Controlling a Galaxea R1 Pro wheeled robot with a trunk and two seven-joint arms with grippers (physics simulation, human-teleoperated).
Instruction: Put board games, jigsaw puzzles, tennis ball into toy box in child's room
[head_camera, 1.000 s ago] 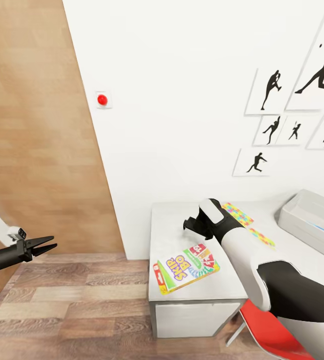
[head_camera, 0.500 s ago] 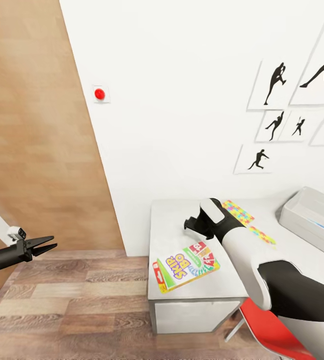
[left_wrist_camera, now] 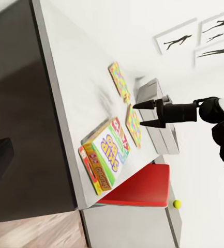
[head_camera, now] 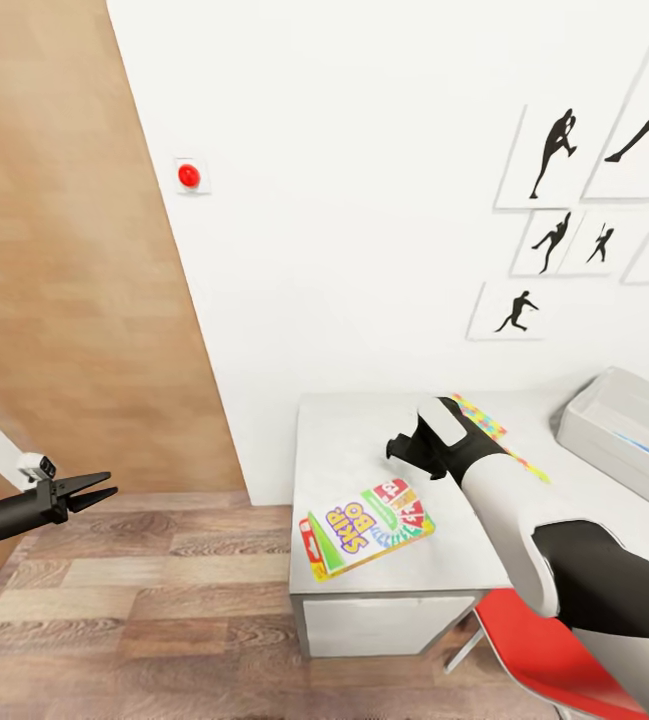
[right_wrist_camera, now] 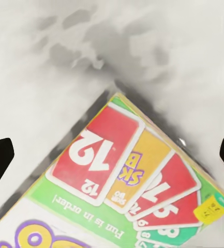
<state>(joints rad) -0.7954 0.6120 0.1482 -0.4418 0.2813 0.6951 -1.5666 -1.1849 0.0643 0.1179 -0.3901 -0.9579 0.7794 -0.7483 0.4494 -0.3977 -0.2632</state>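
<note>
SKIP-BO board game (head_camera: 367,526) lies flat near the surface (head_camera: 344,440) front corner; right gripper (head_camera: 411,458) is held just above its far end, jaws spread to straddle it. Left gripper (head_camera: 92,490) is parked aside over floor, jaws slightly parted, empty.

Bright, even, shadowless-looking light fills the room — the plain white wall (head_camera: 364,200) renders almost flat, without glare. Soft shadow gathers under the pale grey desk top (head_camera: 349,440) and beneath the flat yellow-green-red printed "SKIP-BO" box (head_camera: 367,521). The head view bends straight lines toward its edges. The right wrist view is soft — the box's print (right_wrist_camera: 127,181) is slightly blurred, with mottled grey smudges on the desk surface around it.
</note>
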